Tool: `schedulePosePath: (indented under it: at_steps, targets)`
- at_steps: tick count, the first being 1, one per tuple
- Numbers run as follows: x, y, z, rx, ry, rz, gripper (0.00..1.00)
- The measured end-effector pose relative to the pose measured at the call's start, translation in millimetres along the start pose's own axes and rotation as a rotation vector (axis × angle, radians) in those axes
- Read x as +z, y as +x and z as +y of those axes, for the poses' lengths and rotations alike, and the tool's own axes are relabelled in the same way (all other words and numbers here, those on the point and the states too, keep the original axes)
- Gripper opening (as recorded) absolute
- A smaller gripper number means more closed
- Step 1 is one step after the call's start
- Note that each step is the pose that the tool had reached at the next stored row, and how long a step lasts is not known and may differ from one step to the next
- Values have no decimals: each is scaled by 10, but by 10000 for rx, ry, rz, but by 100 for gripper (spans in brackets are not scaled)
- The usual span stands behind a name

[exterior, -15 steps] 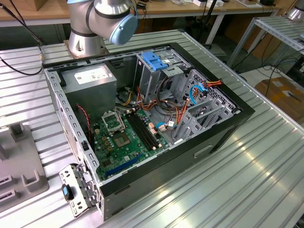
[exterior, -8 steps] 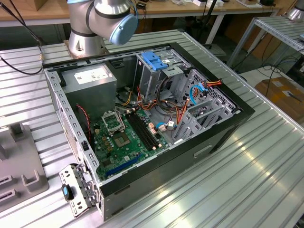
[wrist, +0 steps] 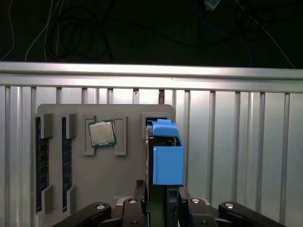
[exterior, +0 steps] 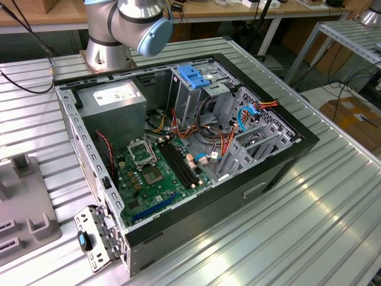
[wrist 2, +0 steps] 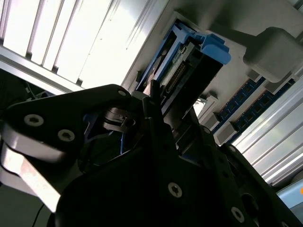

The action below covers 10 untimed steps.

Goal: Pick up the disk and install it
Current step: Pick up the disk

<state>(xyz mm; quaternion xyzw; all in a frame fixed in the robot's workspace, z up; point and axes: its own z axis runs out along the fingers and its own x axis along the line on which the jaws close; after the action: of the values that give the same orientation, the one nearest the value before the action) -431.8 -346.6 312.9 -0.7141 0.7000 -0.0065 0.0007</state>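
Note:
The disk (wrist: 167, 156) stands on edge over the grey tray (wrist: 128, 175), its blue plastic rail frame facing the first wrist view. My gripper (wrist: 163, 191) is shut on the disk, one black finger (wrist: 139, 190) pressed against each flat side. In the second wrist view the disk (wrist 2: 189, 61) runs away from the dark gripper body, with its connector edge and blue tab showing. In the exterior view the open computer case (exterior: 286, 161) lies on the ribbed metal table, and a light-blue bracket (exterior: 193, 74) sits on top of its drive cage.
The tray also holds a processor chip (wrist: 102, 133) and two memory sticks (wrist: 41, 165) in slots. The arm's base (exterior: 110, 50) stands behind the case. Inside the case are the grey power supply (exterior: 113, 98), the motherboard (exterior: 155, 173) and loose cables (exterior: 214, 140).

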Motion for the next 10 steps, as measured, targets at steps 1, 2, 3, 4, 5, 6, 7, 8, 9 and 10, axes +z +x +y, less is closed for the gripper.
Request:
schedulePosePath:
  at_steps: [1, 2, 3, 4, 5, 6, 7, 8, 9, 10]
  targets:
    - [-5, 0, 0, 0, -3, 1, 35]
    - [-12, 0, 0, 0, -6, 2, 35]
    - [-17, 0, 0, 0, -2, 1, 35]
    - [-33, 0, 0, 1, -2, 0, 35]
    - [-48, 0, 0, 0, -1, 0, 35]
    - [-57, 0, 0, 1, -2, 0, 35]
    - [-69, 1, -1, 0, -1, 0, 35]
    - [-85, 1, -1, 0, 0, 0, 35]
    - [-98, 1, -1, 0, -1, 0, 35]
    - [-113, 1, -1, 0, 0, 0, 35]
